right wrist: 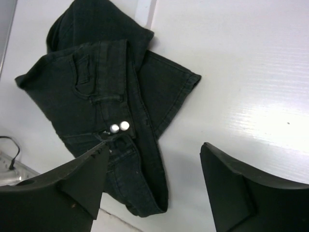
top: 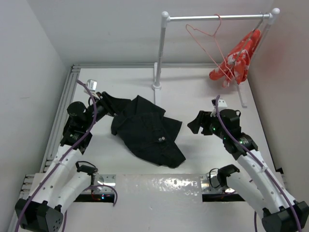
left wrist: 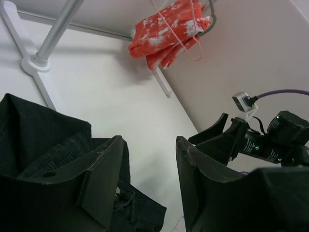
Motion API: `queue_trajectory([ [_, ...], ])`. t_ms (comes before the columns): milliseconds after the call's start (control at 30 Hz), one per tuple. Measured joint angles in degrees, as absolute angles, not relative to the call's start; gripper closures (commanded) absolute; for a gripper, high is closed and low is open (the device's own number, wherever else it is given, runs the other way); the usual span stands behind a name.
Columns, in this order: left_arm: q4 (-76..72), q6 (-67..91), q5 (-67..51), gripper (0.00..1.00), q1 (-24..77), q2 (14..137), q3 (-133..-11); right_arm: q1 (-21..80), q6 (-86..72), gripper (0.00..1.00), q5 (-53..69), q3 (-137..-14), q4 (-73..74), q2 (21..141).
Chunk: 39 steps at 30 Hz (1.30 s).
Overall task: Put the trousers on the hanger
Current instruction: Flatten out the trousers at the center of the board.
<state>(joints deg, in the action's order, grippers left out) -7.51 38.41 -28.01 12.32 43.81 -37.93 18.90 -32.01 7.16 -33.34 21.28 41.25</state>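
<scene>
**Top external.**
- Trousers: black, crumpled in a heap on the table, mid-left, legs folded over each other, two silver buttons facing up.
- Hanger: thin pale-pink wire, hooked on the white rail at the far right, well apart from the trousers.
- Orange-red bundle: hangs just beside the hanger, on the same rail.
- Left gripper: at the left end of the heap.
- Right gripper: near the heap's right edge, not touching it.

**Left wrist.**
- The jaws stand apart with bare table showing between them and nothing held.
- Dark fabric lies beside and behind the left-hand finger. Contact cannot be told.
- The rail, the bundle and the right arm lie ahead.

**Right wrist.**
- The jaws are spread wide and empty, facing the waistband, buttons and one leg cuff.

**Hazards, as judged.**
- A pinch on a single fold would lift the heap as a lump, and the legs would stay tangled and be hard to feed through the wire.
- The hanger hangs only by its hook, so a nudge or a fabric drag could swing it or knock it off the rail.
- The bundle's closeness invites a snag.
- Both arms reaching to the far right could crowd each other.
</scene>
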Motion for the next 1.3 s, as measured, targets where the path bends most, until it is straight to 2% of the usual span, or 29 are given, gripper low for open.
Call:
queue_trajectory([
  [33, -7.53, 38.41, -27.75, 0.54, 12.32, 43.92, -37.93, 18.9, -32.01, 0.31, 7.84, -33.23, 21.28, 41.19],
  [100, -7.46, 38.41, -27.11, 0.57, 12.32, 44.1, -37.95, 18.9, -31.7, 0.55, 9.91, -33.23, 21.06, 41.15],
  [167, -7.14, 38.39, -26.44, 0.64, 12.32, 44.38, -38.35, 18.9, -31.68, 0.86, 12.47, -33.23, 20.67, 40.91],
  [267, -7.11, 38.87, -24.53, 0.81, 12.32, 44.38, -38.46, 18.9, -32.49, 1.0, 15.33, -33.45, 19.35, 40.88],
  [300, -7.38, 39.18, -24.1, 0.93, 12.32, 44.38, -38.46, 18.9, -32.77, 1.0, 15.9, -33.61, 19.05, 41.08],
  [333, -7.55, 39.53, -23.75, 1.0, 12.32, 44.47, -38.46, 18.9, -33.1, 1.0, 16.53, -33.69, 18.52, 41.47],
  [433, -8.97, 39.83, -21.8, 1.0, 13.91, 45.74, -38.46, 18.9, -33.74, 1.0, 17.91, -33.69, 16.4, 43.72],
  [633, -12.14, 40.4, -13.45, 1.0, 29.1, 58.17, -41.39, 20.25, -34.87, 1.0, 19.05, -31.94, 10.46, 52.6],
  [733, -11.29, 40.58, -10.39, 1.0, 32.08, 63.0, -41.76, 24.56, -34.61, 1.0, 17.1, -31.88, 9.08, 58.0],
  [800, -10.11, 40.49, -6.87, 0.9, 32.18, 62.5, -40.64, 27.99, -34.0, 0.98, 14.92, -32.4, 8.64, 61.78],
  [833, -9.96, 40.29, -4.99, 0.87, 32.18, 61.25, -39.42, 29.36, -33.74, 0.93, 14.04, -32.99, 8.54, 63.92],
  [867, -9.37, 40.32, -2.98, 0.83, 32.18, 59.44, -38.06, 30.17, -33.47, 0.8, 13.37, -33.43, 7.97, 65.82],
  [933, -7.01, 40.29, 1.67, 0.73, 32.18, 54.78, -34.96, 30.52, -33.19, 0.68, 11.97, -34.17, 6.09, 69.3],
  [967, -5.19, 40.36, 4.14, 0.69, 32.18, 52.29, -33.63, 30.52, -33.12, 0.54, 11.68, -34.72, 5.19, 71.07],
  [1000, -3.36, 40.53, 6.55, 0.64, 32.16, 50.39, -32.69, 30.52, -33.15, 0.49, 11.64, -35.44, 4.43, 72.99],
  [1067, 0.45, 41.1, 11.7, 0.6, 31.92, 46.87, -30.7, 30.48, -32.51, 0.43, 11.6, -38.17, 2.72, 78.17],
  [1133, 3.75, 42.0, 14.61, 0.6, 30.57, 45.39, -29.06, 30.5, -32.16, 0.41, 12.05, -40.84, 1.23, 82.67],
  [1300, 6.44, 43.11, 11.31, 0.41, 16.49, 45.45, -22.65, 30.52, -31.92, 0.39, 14.22, -45.84, -3.01, 91.61],
])
